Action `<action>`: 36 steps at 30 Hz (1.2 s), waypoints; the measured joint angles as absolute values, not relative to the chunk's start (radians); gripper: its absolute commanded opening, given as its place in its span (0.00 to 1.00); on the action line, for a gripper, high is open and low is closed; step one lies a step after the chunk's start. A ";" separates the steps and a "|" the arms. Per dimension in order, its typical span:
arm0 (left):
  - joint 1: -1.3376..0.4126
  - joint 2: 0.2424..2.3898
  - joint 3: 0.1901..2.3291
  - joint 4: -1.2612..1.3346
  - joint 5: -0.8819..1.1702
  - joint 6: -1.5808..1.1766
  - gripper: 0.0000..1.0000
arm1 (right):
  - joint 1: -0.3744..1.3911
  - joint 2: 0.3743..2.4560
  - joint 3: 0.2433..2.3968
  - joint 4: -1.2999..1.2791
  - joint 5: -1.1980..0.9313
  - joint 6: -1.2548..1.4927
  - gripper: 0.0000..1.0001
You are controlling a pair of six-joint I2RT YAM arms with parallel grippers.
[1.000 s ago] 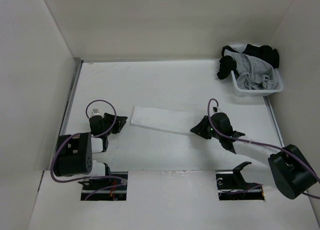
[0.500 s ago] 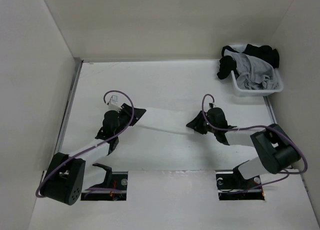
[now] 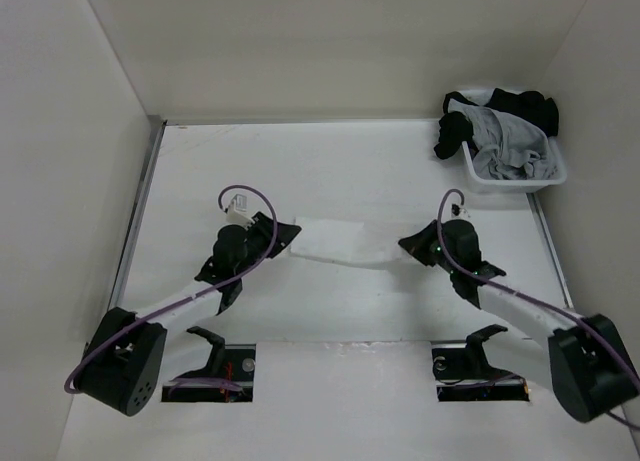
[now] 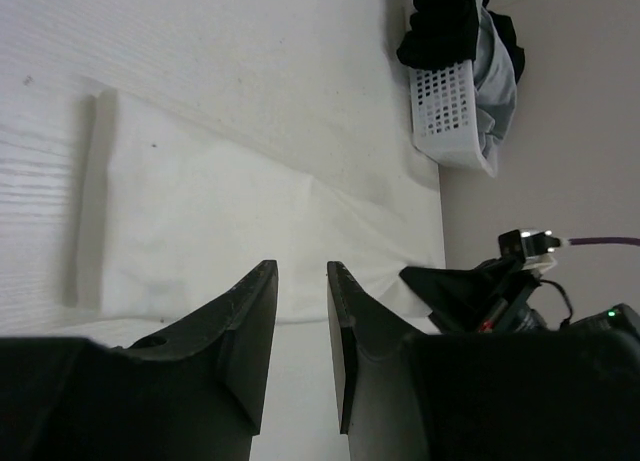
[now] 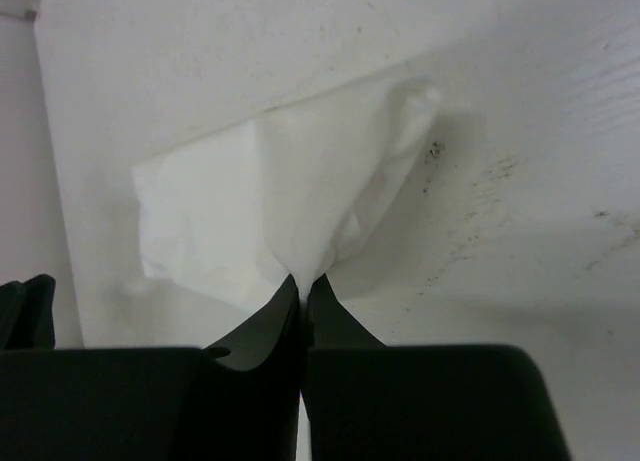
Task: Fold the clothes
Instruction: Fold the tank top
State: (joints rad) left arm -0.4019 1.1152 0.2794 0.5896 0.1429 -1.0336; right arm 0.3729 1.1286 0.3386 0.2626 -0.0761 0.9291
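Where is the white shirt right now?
In the top view the white top lies mid-table between the two claws, its right end pinched in the right claw, the left claw open at its left end.

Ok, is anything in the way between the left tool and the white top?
Nothing visible. The left tool hangs open at the left end of the white top, with only bare table beside it. The right tool is shut on the opposite end.
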 measured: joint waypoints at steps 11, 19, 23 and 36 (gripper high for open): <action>-0.479 1.050 0.279 0.556 0.142 -1.036 0.25 | 0.603 1.105 0.774 -0.232 0.200 0.721 0.02; -0.432 0.915 0.245 0.533 0.161 -1.037 0.26 | 0.836 1.554 1.147 -0.406 0.289 0.649 0.06; -0.359 0.864 0.217 0.511 0.197 -1.045 0.26 | 0.904 1.781 1.341 -0.494 0.301 0.630 0.21; -0.381 0.958 0.217 0.505 0.236 -1.043 0.27 | 0.941 1.670 1.268 -0.406 0.274 0.651 0.16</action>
State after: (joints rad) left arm -0.3805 0.9581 0.2169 0.5053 0.2363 -1.0431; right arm 0.9405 1.6703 1.2678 -0.4057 0.2745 0.6506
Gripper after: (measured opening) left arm 0.270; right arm 0.277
